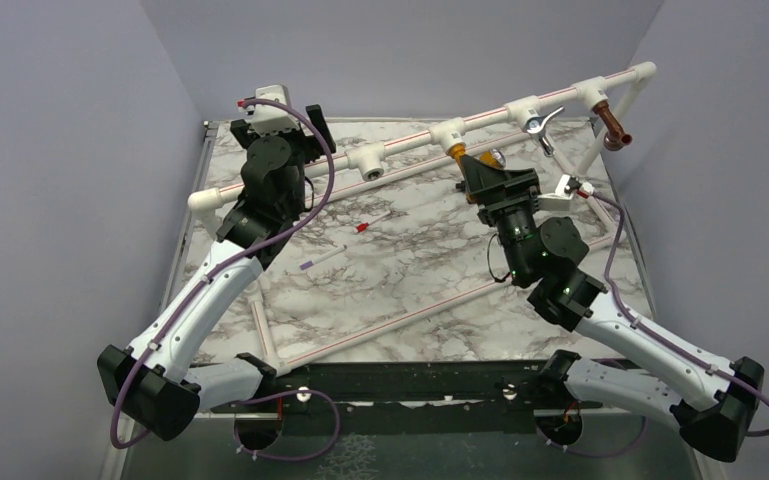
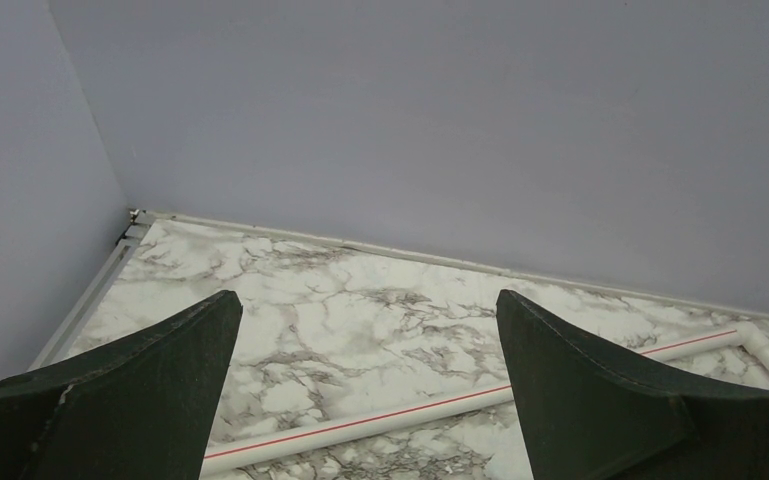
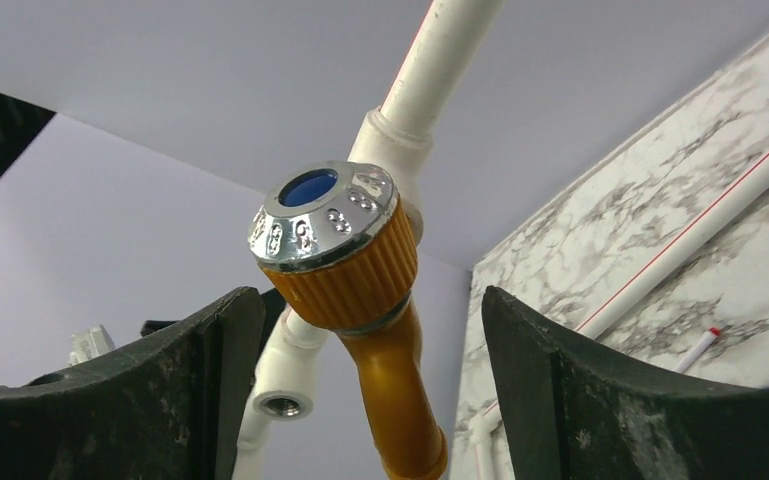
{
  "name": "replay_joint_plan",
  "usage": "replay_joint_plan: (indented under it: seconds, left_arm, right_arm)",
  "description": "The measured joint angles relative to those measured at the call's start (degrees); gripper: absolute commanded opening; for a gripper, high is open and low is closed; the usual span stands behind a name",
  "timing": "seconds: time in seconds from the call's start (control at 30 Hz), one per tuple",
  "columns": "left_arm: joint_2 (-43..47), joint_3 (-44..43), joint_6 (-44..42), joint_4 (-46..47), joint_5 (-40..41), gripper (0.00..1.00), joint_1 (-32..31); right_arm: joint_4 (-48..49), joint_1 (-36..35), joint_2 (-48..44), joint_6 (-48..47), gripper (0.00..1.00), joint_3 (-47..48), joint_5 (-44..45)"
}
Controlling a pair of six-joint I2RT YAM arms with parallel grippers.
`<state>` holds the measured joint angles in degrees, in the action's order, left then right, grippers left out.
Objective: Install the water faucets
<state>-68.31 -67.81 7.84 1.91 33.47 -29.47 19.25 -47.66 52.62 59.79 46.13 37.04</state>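
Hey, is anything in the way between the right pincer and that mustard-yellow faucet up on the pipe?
Nothing visible. The mustard-yellow faucet sits directly between the open jaws of the right pincer, and it is already seated at a white tee fitting.

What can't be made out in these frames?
Thread of the yellow faucet into the tee: right wrist view, its knob hides the joint; top view, too small.
Spout tip of the yellow faucet: right wrist view, cut off by the bottom edge.
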Motion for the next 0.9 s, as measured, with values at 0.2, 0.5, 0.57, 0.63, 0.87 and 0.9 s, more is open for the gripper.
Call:
replay_joint_plan:
  seconds: [0.2, 0.5, 0.57, 0.63, 0.87, 0.9]
  left_arm:
    - [0.0, 0.0, 0.0, 0.0, 0.0, 0.99, 0.0]
    - [0.0, 0.0, 0.0, 0.0, 0.0, 0.99, 0.0]
    - [0.0, 0.0, 0.0, 0.0, 0.0, 0.99, 0.0]
    - [0.0, 0.0, 0.0, 0.0, 0.0, 0.99, 0.0]
    - [0.0, 0.0, 0.0, 0.0, 0.0, 0.99, 0.0]
    - [0.0, 0.0, 0.0, 0.0, 0.0, 0.99, 0.0]
  right_arm:
    - [-0.3, 0.0, -1.0, -10.8, 0.87, 1.1, -0.8]
    - [-1.8, 0.0, -0.6, -22.8, 0.82, 4.8, -1.2]
    - [-2.5, 0.0, 0.3, -23.9, 0.81, 5.4, -1.2]
    - [-3.1, 0.0, 1.6, -24.5, 0.81, 6.2, -1.2]
    - [-4.0, 0.0, 3.8, -26.0, 0.66, 6.7, -1.1]
    - [-3.9, 0.0, 3.9, -26.1, 0.64, 6.7, -1.1]
